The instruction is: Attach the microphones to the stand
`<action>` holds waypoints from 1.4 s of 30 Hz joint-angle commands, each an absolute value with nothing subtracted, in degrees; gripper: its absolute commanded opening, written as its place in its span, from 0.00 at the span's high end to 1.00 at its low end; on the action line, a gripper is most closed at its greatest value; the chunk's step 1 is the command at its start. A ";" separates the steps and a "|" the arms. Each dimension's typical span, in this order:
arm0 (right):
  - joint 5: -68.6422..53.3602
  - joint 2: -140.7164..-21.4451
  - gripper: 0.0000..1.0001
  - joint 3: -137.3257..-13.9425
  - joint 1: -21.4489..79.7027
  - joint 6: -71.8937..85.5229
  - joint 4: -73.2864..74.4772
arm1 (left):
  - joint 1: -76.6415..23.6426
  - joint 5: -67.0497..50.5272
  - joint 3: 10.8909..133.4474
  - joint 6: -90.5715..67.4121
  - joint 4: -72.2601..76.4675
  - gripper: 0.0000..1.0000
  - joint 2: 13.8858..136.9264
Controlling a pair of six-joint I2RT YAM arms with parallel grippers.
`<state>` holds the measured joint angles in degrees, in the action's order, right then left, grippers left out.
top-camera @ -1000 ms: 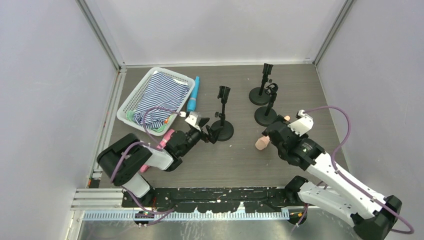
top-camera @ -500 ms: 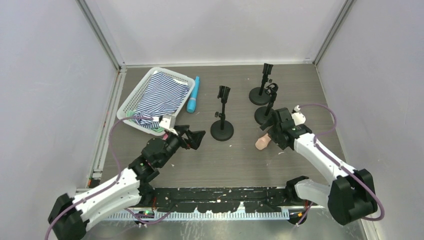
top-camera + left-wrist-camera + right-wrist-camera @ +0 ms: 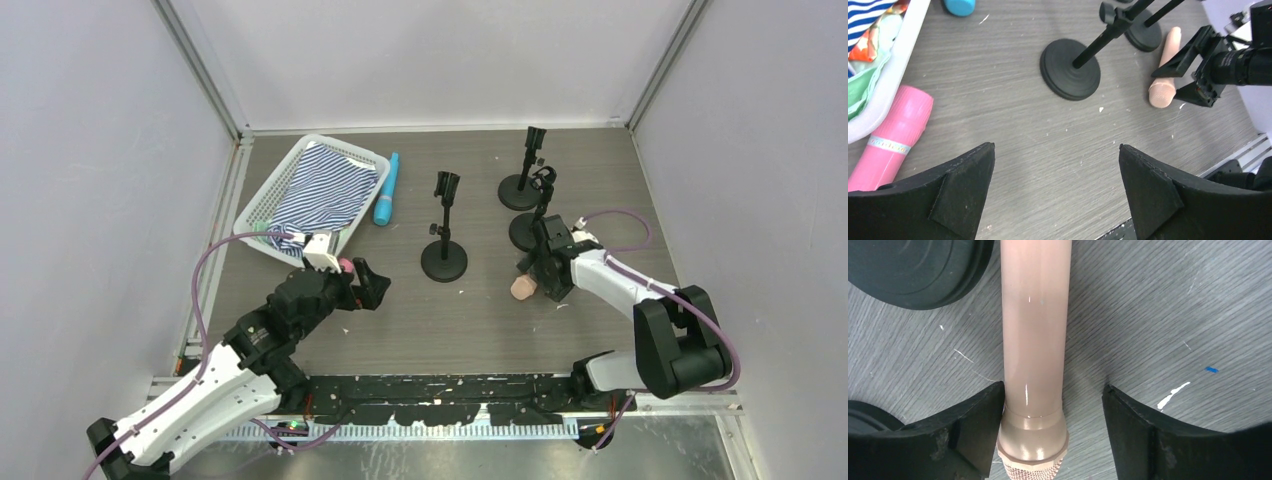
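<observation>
Lower left of the top view: left claw (image 3: 362, 287) released, jaws wide apart, nothing between them, held above the grey surface (image 3: 480, 320).

Just beside it, at the left edge of the left wrist view: pink microphone (image 3: 895, 135), flat on the surface, close against the rim of the white basket (image 3: 262, 195); contact not determinable.

Right of centre: right claw (image 3: 545, 278) low over the peach-beige microphone (image 3: 1034, 315), also flat on the surface. Not clenched: jaws astride the handle just above the head, one finger (image 3: 963, 425) touching it, the other clear of it. Handle end just beside a black round base.

Centre: nearest stand (image 3: 443, 262), upright, well apart from all three microphones.

Upper right: two more stands (image 3: 528, 232) (image 3: 520, 193), upright, close together.

Upper left: basket holding a striped cloth (image 3: 320, 190). Just right of it: blue microphone (image 3: 386, 190), flat on the surface.
</observation>
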<state>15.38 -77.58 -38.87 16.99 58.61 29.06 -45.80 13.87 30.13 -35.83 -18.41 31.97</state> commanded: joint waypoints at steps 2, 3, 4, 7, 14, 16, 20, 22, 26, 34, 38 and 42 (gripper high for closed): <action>17.88 -77.94 0.33 -38.42 16.60 59.89 28.03 | -45.97 14.55 34.30 -35.95 -25.92 0.05 31.41; 18.22 -77.96 0.37 -38.31 16.45 60.22 27.96 | -45.97 15.06 34.53 -36.02 -26.45 0.05 31.27; 18.42 -77.89 0.39 -38.17 16.48 60.55 27.88 | -45.97 15.49 34.64 -36.26 -27.11 0.05 31.07; 18.67 -77.34 0.53 -37.85 16.04 61.77 27.97 | -45.98 16.06 35.00 -37.27 -29.05 0.04 30.64; 25.33 -62.88 0.81 -34.81 15.66 68.64 33.42 | -45.97 17.24 37.58 -39.44 -36.17 0.03 31.50; 28.45 -55.87 0.93 -34.30 15.67 70.08 36.72 | -45.97 18.24 39.52 -39.86 -39.29 0.03 32.37; 33.83 -41.12 0.99 -37.11 15.66 68.02 43.41 | -45.97 18.43 43.34 -39.90 -43.11 0.03 32.84; 35.81 -36.28 0.99 -40.21 15.71 65.10 46.23 | -45.97 18.07 45.05 -39.86 -43.68 0.03 32.56; 37.03 -30.70 0.99 -47.98 15.72 56.18 49.59 | -45.97 17.92 49.46 -39.07 -45.46 0.03 33.07; 18.90 -30.48 0.99 -61.62 15.69 33.06 40.43 | -46.01 17.22 61.28 -32.96 -48.93 0.03 39.24; 5.96 -37.33 0.99 -69.13 15.73 26.05 39.88 | -45.97 13.88 67.81 -31.47 -52.25 0.00 43.51; -7.60 -46.06 0.99 -74.72 15.79 22.69 38.21 | -45.97 11.42 72.28 -32.32 -54.43 0.00 45.50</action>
<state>9.21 -38.63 -70.39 15.88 30.68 43.03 -45.80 14.81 68.23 -33.56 -51.37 44.56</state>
